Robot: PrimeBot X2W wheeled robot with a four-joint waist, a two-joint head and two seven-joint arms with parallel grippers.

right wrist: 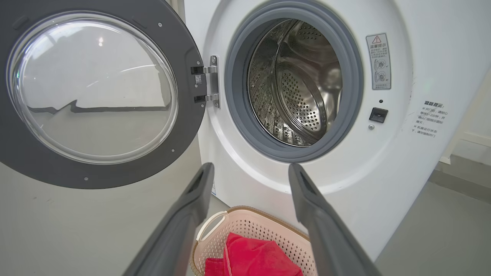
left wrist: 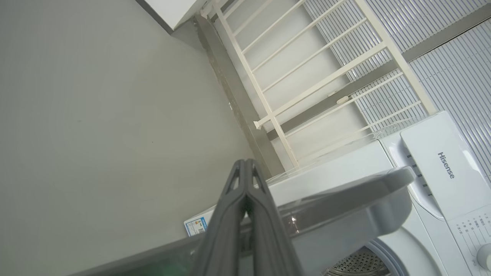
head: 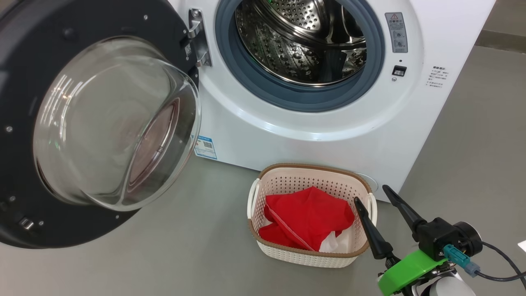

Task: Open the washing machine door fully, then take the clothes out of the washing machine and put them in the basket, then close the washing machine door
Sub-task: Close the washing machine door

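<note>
The washing machine (head: 312, 135) (right wrist: 383, 184) stands with its door (head: 24, 123) (right wrist: 99, 92) swung wide open to the left. Its steel drum (head: 304, 41) (right wrist: 299, 84) looks bare inside. The red clothes (head: 308, 220) (right wrist: 253, 258) lie in the basket (head: 283, 181) (right wrist: 249, 224) on the floor in front of the machine. My right gripper (head: 372, 193) (right wrist: 249, 168) hangs open at the basket's right rim, nothing between its fingers. My left gripper (left wrist: 245, 165) is shut and holds nothing, poised at the outer side of the open door.
Grey floor (head: 172, 255) spreads around the basket and to the right of the machine. In the left wrist view a white railing (left wrist: 307, 76) and a ribbed wall (left wrist: 441, 38) stand behind the machine. A blue label (head: 205, 147) sits low on the machine's front.
</note>
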